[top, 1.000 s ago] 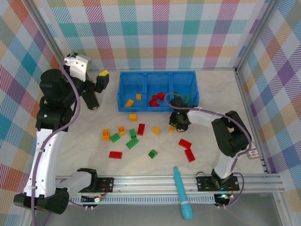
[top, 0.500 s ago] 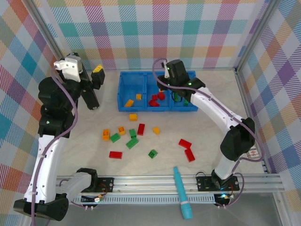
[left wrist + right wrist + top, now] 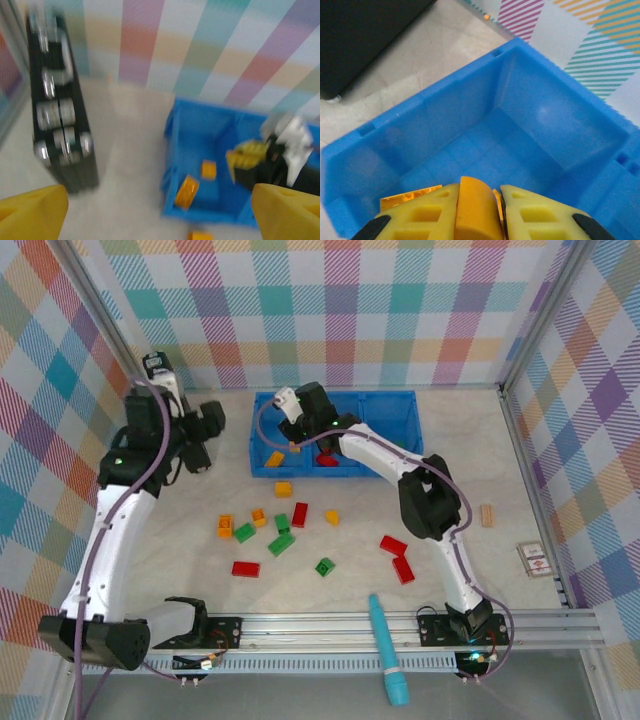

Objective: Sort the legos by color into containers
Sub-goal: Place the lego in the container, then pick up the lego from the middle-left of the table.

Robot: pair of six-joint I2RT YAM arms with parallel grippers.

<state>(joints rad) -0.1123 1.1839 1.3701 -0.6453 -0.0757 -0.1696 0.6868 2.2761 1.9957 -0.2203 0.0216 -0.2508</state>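
Right hand (image 3: 478, 216) pinches an orange-yellow brick (image 3: 475, 197) between pressed-in fingers, hanging right over the 9 o'clock compartment (image 3: 520, 140) of the blue tray (image 3: 400, 400). That's the sensible spot, since two orange bricks (image 3: 186, 191) already lie on its floor, so colour meets colour. Reds sit in the middle compartment (image 3: 326, 458). My read: this is the drop step, and the jaws need only part to let the brick fall.

Left hand (image 3: 160, 215) hangs spread wide with nothing between its fingers, off at 9 o'clock of the tray near the black device (image 3: 60, 100), well out of the right arm's way.

Down at 6 o'clock of the tray, the surface (image 3: 150, 530) carries plenty of loose legos (image 3: 246, 568) in red, green and orange, so the sort looks well short of done. A teal pen tool (image 3: 386, 645) lies nearer the bases, apart from the pile. Nothing seems to block the drop, though the right arm stretches across the middle compartment and hides part of it.
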